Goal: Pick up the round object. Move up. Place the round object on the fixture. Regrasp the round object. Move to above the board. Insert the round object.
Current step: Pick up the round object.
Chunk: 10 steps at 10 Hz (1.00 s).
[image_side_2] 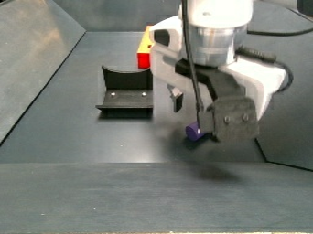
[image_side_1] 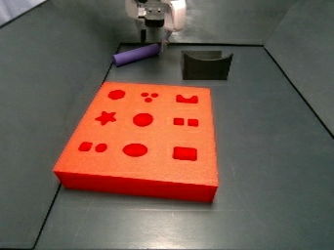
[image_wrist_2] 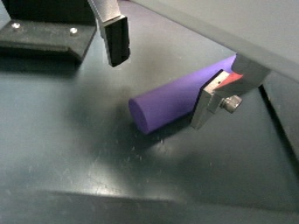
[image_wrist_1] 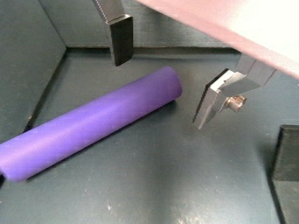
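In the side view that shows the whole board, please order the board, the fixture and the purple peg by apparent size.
1. Board, clearly largest.
2. Fixture.
3. Purple peg, under the open tool.
Fixture looks clearly larger than the peg; the peg shows nearly whole beside the tool's finger, so that order is clear.

Between the silver plates and dark pads of the gripper lies a plain purple peg, smooth and unpatterned, on a dull grey-green floor. Just beside the gripper in a side view sits the black fixture. Well in front of it there, the orange-red board carries darker red cut-outs: circles, a star, squares, ovals. The gripper's body is white with black fittings.
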### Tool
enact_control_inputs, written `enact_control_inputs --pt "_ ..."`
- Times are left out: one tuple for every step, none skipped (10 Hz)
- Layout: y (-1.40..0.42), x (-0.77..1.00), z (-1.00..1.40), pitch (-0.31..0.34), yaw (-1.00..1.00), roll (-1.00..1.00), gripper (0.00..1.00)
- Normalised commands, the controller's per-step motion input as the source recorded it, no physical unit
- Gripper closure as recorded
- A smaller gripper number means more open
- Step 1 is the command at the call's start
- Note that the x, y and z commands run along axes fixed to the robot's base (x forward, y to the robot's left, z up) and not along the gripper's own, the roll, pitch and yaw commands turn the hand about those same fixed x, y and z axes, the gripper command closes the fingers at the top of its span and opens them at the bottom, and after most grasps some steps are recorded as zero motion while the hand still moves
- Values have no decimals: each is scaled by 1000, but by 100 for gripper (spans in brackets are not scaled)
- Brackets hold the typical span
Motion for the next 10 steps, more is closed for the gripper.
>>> enact_control_inputs --pt "0 0 -557 -107 -14 -177 0" --pt "0 0 -480 -99 -11 -143 0" --pt "-71 -26 -360 -161 0 -119 0" --pt "-54 -63 -300 -164 0 -117 0" --pt "0 -60 -234 -111 0 -110 0" --pt "0 0 -254 -140 0 -174 0" --pt "0 -9 -154 -120 0 -43 0" --pt "0 0 0 -16 0 0 0" --pt "0 0 0 0 0 0 100" --pt "0 0 0 0 0 0 100"
